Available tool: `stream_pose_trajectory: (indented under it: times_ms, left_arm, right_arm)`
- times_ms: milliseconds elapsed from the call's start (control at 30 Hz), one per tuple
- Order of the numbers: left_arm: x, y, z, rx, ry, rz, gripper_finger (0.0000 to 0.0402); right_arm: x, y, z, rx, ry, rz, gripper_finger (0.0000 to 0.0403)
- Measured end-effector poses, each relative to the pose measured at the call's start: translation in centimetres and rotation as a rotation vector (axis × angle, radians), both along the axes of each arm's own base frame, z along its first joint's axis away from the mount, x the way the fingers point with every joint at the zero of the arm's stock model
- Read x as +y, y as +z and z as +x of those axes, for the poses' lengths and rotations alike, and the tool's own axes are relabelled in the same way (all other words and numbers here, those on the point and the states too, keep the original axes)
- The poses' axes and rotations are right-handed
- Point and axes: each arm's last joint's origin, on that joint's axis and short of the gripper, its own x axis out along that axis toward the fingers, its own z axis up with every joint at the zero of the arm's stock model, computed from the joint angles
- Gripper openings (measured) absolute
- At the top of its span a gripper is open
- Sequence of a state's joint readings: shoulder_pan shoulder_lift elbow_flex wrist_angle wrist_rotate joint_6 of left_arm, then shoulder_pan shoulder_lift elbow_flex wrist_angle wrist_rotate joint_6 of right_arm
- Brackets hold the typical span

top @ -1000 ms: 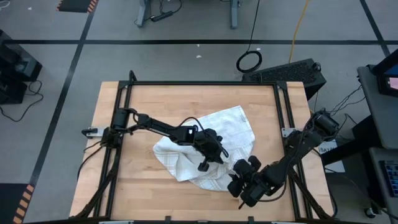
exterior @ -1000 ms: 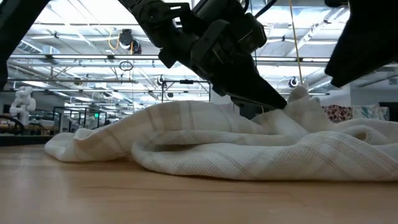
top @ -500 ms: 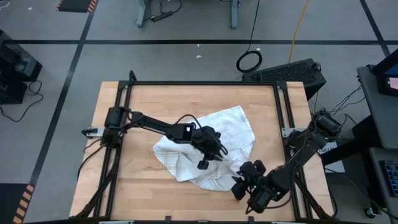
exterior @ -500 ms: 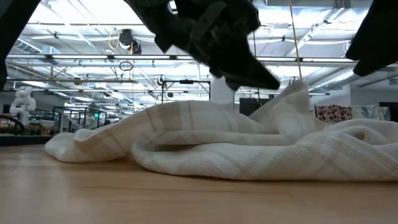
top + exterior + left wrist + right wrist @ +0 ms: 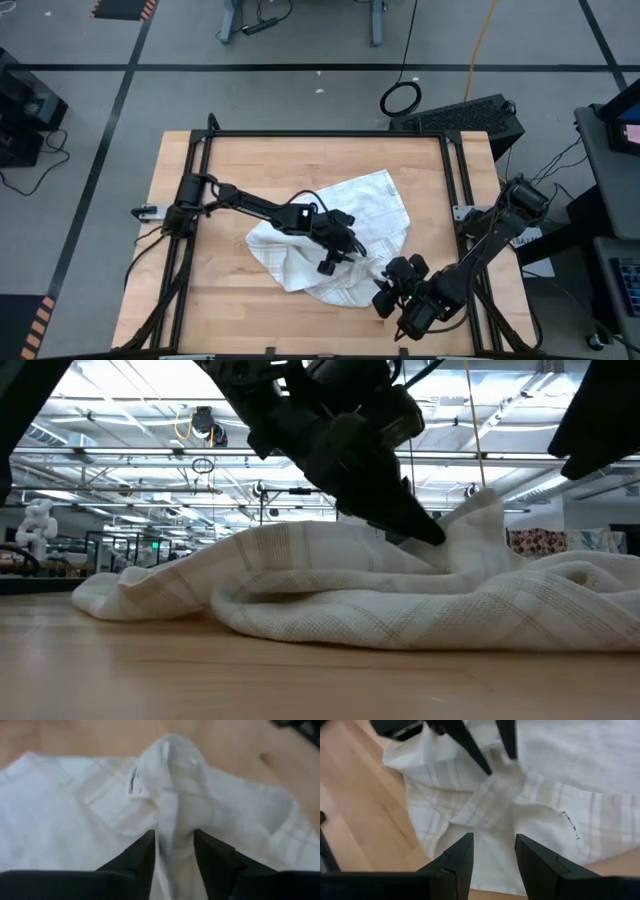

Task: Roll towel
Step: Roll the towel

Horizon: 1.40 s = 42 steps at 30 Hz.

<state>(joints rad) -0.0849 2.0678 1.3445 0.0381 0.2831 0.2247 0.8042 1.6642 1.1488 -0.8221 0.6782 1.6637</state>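
Towel: your towel (image 5: 340,245) lies crumpled on the bench (image 5: 240,160), about in the middle; its near edge sits close to the bench's front edge.
Left claw: your left claw (image 5: 345,255) is down on the towel's middle; fingers (image 5: 142,857) stand apart on either side of a raised fold, touching it.
Right claw: your right claw (image 5: 385,300) hovers off the towel's front right corner; fingers (image 5: 457,860) apart, holding nothing.
Open room: bare wood lies left of the towel and along the far side; a clear strip remains in front.
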Motion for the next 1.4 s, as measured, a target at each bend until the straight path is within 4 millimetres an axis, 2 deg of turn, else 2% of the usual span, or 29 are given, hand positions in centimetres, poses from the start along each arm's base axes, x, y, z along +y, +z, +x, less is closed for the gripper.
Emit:
stream_pose_trajectory:
  times_ms: [100,167,200,333,433,567,700,867,933,1033,1200,1400]
  left_arm:
    - [-0.2,-0.2,-0.2,0.029,-0.049,-0.047,0.0076]
    - [-0.1,-0.4,-0.7,0.108,-0.025,-0.066,0.0026]
    - [-0.1,-0.3,-1.2,0.167,-0.009,-0.082,0.0014]
    - [-0.2,2.1,-3.1,0.257,-0.040,-0.072,0.0007]
    - [-1.0,3.7,-3.9,0.243,-0.086,-0.052,0.0006]
    - [-2.0,4.5,-4.1,0.203,-0.119,-0.055,0.0005]
    - [-3.2,4.1,-4.4,0.220,-0.136,-0.039,0.0005]
    - [-4.2,3.2,-5.1,0.268,-0.147,-0.013,0.0005]
    - [-4.3,2.9,-5.3,0.270,-0.134,0.008,0.0005]
    - [-4.2,2.5,-5.5,0.290,-0.109,0.041,0.0005]
    - [-4.1,2.2,-5.8,0.328,-0.103,0.051,0.0005]
    - [-4.1,2.2,-5.9,0.335,-0.103,0.052,0.0004]
  right_arm:
    - [-0.6,1.0,-0.2,-0.015,-0.011,0.020,0.0137]
    - [-1.3,2.1,-0.5,-0.035,-0.029,0.045,0.0137]
    - [-1.7,2.7,-0.7,-0.042,-0.039,0.055,0.0137]
    - [-3.4,4.5,-1.2,-0.021,-0.033,0.076,0.0137]
    - [-4.9,4.9,-0.5,0.038,-0.003,0.078,0.0138]
    - [-7.0,4.2,1.9,0.096,0.033,0.259,0.0147]
    - [-9.6,4.1,4.0,0.060,-0.042,0.443,0.0160]
    - [-12.2,4.1,5.2,0.081,-0.039,0.519,0.0180]
    - [-12.9,3.5,5.7,0.115,-0.016,0.519,0.0190]
    - [-13.2,2.5,6.1,0.169,0.013,0.509,0.0202]
    - [-12.7,1.3,6.8,0.192,0.019,0.491,0.0217]
    - [-12.5,-0.4,8.0,0.205,0.028,0.447,0.0217]
